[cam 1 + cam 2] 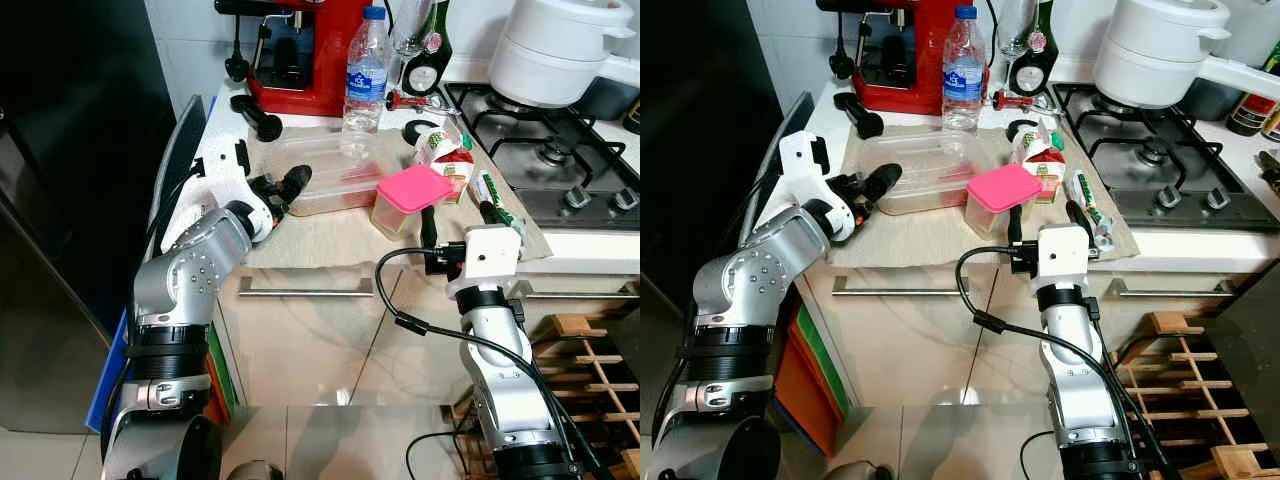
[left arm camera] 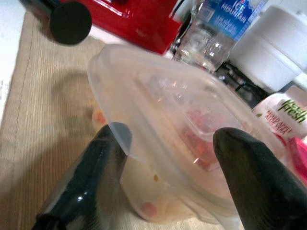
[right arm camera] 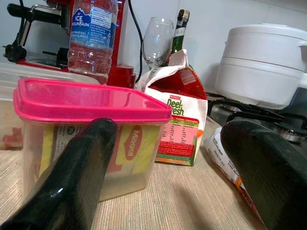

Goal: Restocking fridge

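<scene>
At the near left corner of the clear lidded container (image 1: 325, 175), the left gripper (image 2: 168, 158) has its two black fingers spread apart, one on each side of that corner, not clamped on it. Red bits of food show through the container's lid (what they are cannot be told). The container lies on a beige mat (image 1: 330, 235) on the counter. At about three o'clock from it, just beside it, stands the pink-lidded tub (image 1: 410, 198), with yellow packets inside seen from the right wrist. The right gripper (image 3: 168, 163) sits at the counter's front edge at the tub's five o'clock, fingers wide apart, one finger in front of the tub. Behind the tub, at one o'clock, is a red and white carton (image 3: 178, 115) with its top open. A water bottle (image 1: 366, 75) stands at twelve o'clock from the container, next to a red coffee machine (image 1: 300, 50). Farther right, a white pot (image 1: 560, 50) rests on the gas hob (image 1: 560, 160).
</scene>
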Available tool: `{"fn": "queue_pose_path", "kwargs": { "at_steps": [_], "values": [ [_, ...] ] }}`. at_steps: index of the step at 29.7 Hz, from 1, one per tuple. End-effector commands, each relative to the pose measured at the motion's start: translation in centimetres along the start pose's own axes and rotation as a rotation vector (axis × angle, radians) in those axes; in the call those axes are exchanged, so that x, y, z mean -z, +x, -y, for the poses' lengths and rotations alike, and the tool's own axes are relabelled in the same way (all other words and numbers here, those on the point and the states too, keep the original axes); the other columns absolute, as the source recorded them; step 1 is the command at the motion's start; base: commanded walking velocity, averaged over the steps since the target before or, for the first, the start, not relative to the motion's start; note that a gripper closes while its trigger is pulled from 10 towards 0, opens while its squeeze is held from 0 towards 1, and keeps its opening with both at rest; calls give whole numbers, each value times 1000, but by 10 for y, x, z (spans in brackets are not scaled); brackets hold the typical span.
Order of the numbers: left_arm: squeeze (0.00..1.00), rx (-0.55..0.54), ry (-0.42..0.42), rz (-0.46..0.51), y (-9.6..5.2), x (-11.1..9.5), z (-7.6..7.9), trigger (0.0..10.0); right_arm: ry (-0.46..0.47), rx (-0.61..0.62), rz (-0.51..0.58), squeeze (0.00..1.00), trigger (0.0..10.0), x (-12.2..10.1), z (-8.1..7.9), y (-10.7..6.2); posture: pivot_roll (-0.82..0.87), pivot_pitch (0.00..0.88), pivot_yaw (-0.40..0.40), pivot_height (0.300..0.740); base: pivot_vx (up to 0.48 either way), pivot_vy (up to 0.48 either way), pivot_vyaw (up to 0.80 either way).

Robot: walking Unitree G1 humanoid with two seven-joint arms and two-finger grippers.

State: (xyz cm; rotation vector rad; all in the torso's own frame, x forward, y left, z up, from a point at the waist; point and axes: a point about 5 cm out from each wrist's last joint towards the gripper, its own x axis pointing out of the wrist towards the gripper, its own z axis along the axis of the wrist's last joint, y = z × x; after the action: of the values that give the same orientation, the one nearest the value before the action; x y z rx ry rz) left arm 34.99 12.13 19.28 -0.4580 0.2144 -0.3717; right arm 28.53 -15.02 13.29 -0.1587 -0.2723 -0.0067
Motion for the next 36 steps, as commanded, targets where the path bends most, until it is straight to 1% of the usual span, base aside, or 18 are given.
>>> {"fn": "queue_pose_path", "kwargs": {
  "at_steps": [1,2,3,4,5,7,15,16,19,20,21,22,23,25,27,28,31,36],
  "values": [
    [0,-21,-4,-55,3,7,-5,0,1,18,14,0,10000,-3,4,1,91,0,-13,740,0,0,0],
    [0,-42,-42,-55,3,6,-10,0,1,19,14,0,10000,-3,4,1,91,0,-13,740,0,0,0],
    [0,-42,-42,-55,3,6,-10,0,1,19,14,0,10000,-3,4,1,91,0,-13,740,0,0,0],
    [0,-58,-90,-41,3,4,-13,0,2,21,14,0,10000,-3,3,1,90,0,-10,740,0,0,0],
    [0,-61,-185,-7,3,-1,-17,0,4,21,11,0,10000,-2,2,1,90,0,-10,740,0,0,0],
    [0,-55,-249,34,3,-6,-18,0,6,18,10,0,10000,-2,1,0,92,0,-8,740,0,0,0],
    [0,-49,-288,107,1,-20,-20,0,8,19,7,0,10000,-2,0,-1,94,4,-5,740,0,0,0],
    [0,-46,-301,139,1,-27,-21,0,8,19,8,0,10000,-2,0,-1,92,5,-4,740,0,0,0],
    [0,-53,-300,158,1,-32,-23,0,7,20,7,0,10000,-2,0,-1,92,5,-3,740,0,0,0],
    [0,-57,-258,172,0,-35,-24,0,6,21,6,0,10000,-2,1,-1,92,5,-2,740,0,0,0],
    [0,-57,-258,172,0,-35,-24,0,6,21,6,0,10000,-2,1,-1,92,5,-2,740,0,0,0],
    [0,-57,-224,176,-1,-36,-24,0,6,21,6,0,10000,-1,1,-1,92,6,-3,740,0,0,0],
    [0,-44,-120,178,-2,-37,-22,0,5,22,5,0,10000,-1,1,-2,91,8,-1,740,0,0,0],
    [0,-24,10,172,-3,-36,-17,0,3,24,4,0,10000,-1,1,-2,90,8,-2,740,0,0,0],
    [0,-38,162,176,-4,-35,-15,0,2,26,3,0,10000,-1,2,-3,92,9,0,740,0,0,0],
    [0,-59,193,169,-4,-33,-16,3686,2,26,3,0,10000,-1,2,-3,92,9,1,740,0,0,0],
    [0,-84,204,158,-3,-31,-18,3686,1,27,3,0,10000,-1,2,-3,93,8,1,740,0,0,0],
    [0,-77,224,165,-3,-30,-19,3686,1,27,3,0,10000,-1,2,-4,93,8,1,740,0,0,0]
  ]
}}
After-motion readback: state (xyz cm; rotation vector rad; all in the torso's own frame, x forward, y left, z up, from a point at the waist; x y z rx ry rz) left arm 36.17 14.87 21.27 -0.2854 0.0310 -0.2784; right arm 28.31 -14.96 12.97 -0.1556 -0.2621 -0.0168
